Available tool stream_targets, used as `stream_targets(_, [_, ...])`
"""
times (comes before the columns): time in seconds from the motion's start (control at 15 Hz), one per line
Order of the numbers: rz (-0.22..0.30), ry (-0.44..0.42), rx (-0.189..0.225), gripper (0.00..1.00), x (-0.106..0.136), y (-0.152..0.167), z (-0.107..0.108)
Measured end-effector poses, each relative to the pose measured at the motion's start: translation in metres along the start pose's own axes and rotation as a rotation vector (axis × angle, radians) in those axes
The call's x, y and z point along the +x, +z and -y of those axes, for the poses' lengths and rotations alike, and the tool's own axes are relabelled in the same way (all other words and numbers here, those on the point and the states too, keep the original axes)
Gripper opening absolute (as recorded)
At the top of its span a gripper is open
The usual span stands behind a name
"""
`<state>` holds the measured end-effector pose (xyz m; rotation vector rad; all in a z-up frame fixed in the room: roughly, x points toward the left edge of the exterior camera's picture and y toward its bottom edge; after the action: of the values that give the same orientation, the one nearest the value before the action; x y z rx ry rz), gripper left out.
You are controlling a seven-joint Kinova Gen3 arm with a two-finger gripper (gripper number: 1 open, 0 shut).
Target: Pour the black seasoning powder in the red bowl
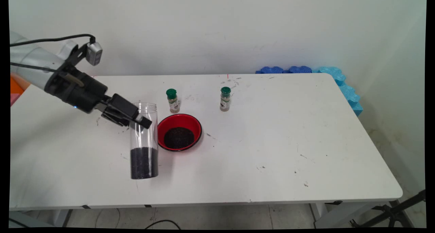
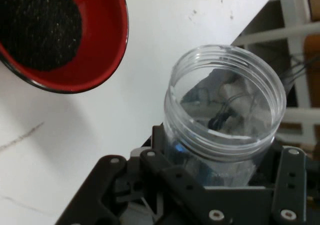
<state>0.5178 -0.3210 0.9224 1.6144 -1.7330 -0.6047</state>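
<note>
My gripper (image 1: 141, 119) is shut on the upper part of a tall clear plastic jar (image 1: 144, 141), reaching it from the left. The jar stands upright with no lid, and dark grains fill a little under half of it. Right beside it on the right sits a red bowl (image 1: 163, 124) holding a heap of the same dark grains. In the hand view the jar's open mouth (image 2: 220, 52) sits between the black linkage, and the red bowl (image 2: 105, 45) lies at the upper left. I cannot tell whether the jar's base rests on the table (image 1: 272, 141) or hovers just above it.
Two small spice bottles with green caps stand behind the bowl, one (image 1: 173, 101) close to the jar and one (image 1: 225, 99) further right. Blue foam blocks (image 1: 340, 83) line the table's far right corner. Black cables trail from the arm at the left.
</note>
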Motion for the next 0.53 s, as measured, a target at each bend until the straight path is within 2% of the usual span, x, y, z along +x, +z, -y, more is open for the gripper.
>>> stream_targets(0.27, [-0.019, -0.147, -0.028, 0.0, 0.006, 0.007, 0.006])
stream_targets(0.53, [-0.046, -0.333, -0.067, 0.0, 0.014, 0.015, 0.013])
